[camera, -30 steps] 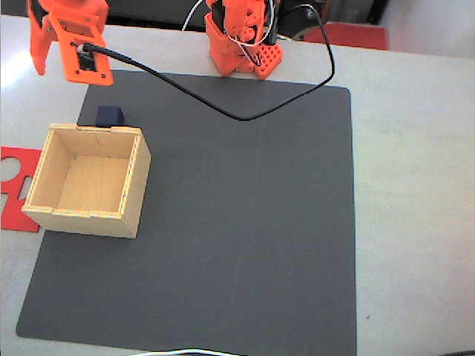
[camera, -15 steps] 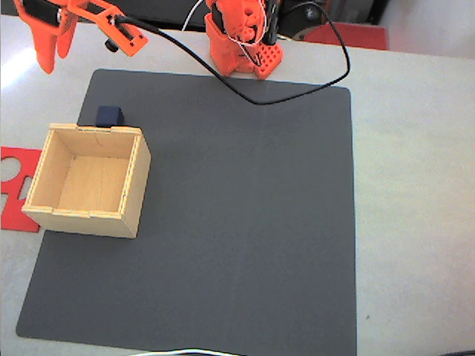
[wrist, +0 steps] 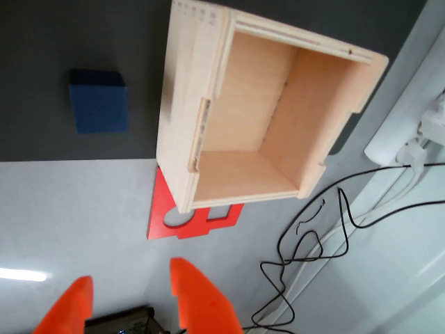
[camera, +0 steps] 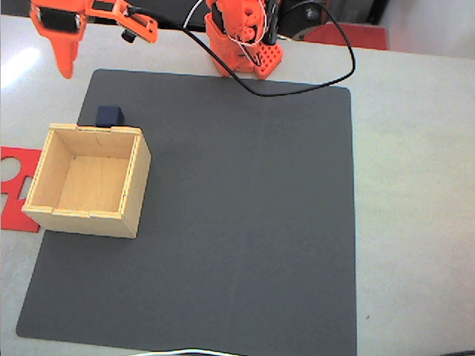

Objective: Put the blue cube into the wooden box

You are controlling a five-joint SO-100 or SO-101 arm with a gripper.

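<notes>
Wrist view, near to far: the orange gripper (wrist: 132, 299) enters at 6 o'clock with its 2 fingers (wrist: 198, 296) set narrowly apart and nothing between them, above bare grey table (wrist: 76, 209). Beyond lies the red cut-out sheet (wrist: 182, 221), partly under the wooden box (wrist: 201, 83), which is open-topped and empty. At 9 o'clock from the box, a little apart, the blue cube (wrist: 99, 100) rests on the dark mat (wrist: 69, 35). Black cables (wrist: 313, 229) trail at 4 o'clock.

Fixed view: the box (camera: 130, 185) stands at the mat's (camera: 245, 222) left edge. The cube (camera: 110, 116) sits just beside its far wall at 12 o'clock. The gripper (camera: 65, 63) hangs at the 11 o'clock corner, off the mat. The arm's base (camera: 241, 41) stands at 12 o'clock, its black cable (camera: 326, 74) looping over the mat.
</notes>
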